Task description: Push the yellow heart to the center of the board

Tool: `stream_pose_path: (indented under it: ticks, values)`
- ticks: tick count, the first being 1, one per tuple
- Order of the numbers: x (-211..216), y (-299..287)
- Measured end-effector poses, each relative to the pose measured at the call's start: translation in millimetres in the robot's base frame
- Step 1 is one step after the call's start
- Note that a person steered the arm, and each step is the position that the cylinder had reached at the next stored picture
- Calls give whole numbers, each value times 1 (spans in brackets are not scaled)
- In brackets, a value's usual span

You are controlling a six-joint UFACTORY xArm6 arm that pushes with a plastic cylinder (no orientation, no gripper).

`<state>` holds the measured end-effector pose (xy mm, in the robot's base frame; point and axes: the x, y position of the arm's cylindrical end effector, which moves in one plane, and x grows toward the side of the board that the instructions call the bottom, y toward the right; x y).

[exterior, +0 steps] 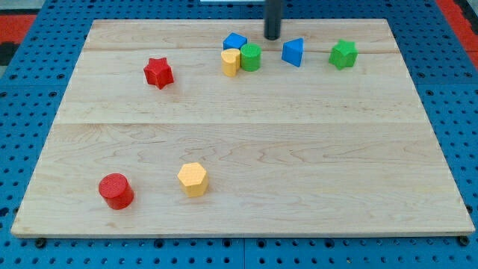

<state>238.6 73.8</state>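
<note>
The yellow heart (pixel 230 61) stands near the view's top, a little left of the middle, on the wooden board (pixel 246 149). It touches a green cylinder (pixel 250 57) on its right, and a blue cube (pixel 234 42) sits just behind it. My tip (pixel 272 37) is at the view's top, to the upper right of the heart and apart from it, between the green cylinder and a blue triangular block (pixel 293 52).
A green star (pixel 343 54) lies at the top right. A red star (pixel 158 72) lies at the upper left. A red cylinder (pixel 116 190) and a yellow hexagon (pixel 193 178) stand at the lower left.
</note>
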Motion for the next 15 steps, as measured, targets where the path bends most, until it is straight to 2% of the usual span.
stream_pose_path:
  ticks: [1, 2, 3, 4, 5, 6, 7, 8, 9, 11, 13, 15]
  values:
    - [9, -18]
    - [10, -74]
    - [33, -100]
    - [55, -101]
    - [56, -101]
    - [73, -73]
    - [137, -61]
    - [175, -60]
    - [168, -46]
    - [130, -55]
    - [98, -127]
    - [86, -136]
